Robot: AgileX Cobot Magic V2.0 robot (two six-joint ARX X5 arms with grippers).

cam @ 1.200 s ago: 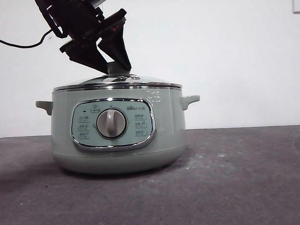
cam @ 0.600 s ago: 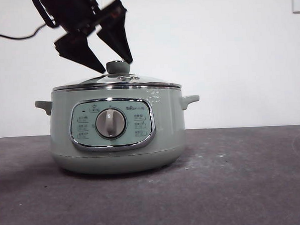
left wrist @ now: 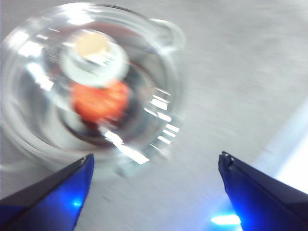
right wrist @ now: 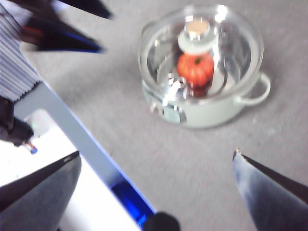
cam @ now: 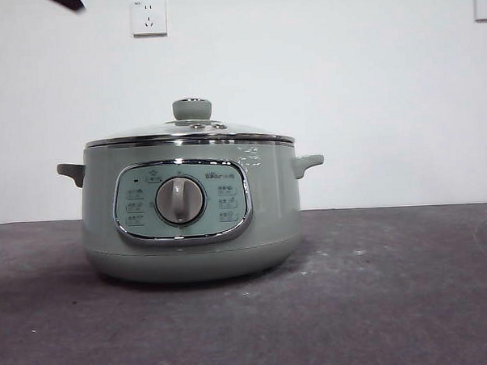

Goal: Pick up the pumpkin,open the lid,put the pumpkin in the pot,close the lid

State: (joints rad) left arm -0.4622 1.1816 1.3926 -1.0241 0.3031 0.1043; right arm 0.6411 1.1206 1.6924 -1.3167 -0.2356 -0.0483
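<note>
The sage-green pot (cam: pixel 188 209) stands on the table with the glass lid (cam: pixel 189 133) resting flat on it, green knob (cam: pixel 192 109) upward. Through the glass the orange pumpkin (left wrist: pixel 100 101) (right wrist: pixel 195 68) lies inside the pot (right wrist: pixel 207 110). My left gripper (left wrist: pixel 154 192) is open and empty, high above and off to one side of the lid (left wrist: pixel 91 82); its view is blurred. In the front view only a black tip (cam: pixel 66 2) shows at the top left corner. My right gripper (right wrist: pixel 156 192) hangs open, far from the pot, holding nothing.
Two wall sockets (cam: pixel 148 17) (cam: pixel 485 2) sit on the white wall behind. The dark grey table (cam: pixel 377 290) stretches to the pot's right. In the right wrist view the table's edge (right wrist: pixel 72 125) runs beside a bright strip, with the other arm's jaws near the corner.
The gripper that was closed around the lid's knob opened, let go and rose away up and to the left, almost out of the front view. The lid stayed on the pot.
</note>
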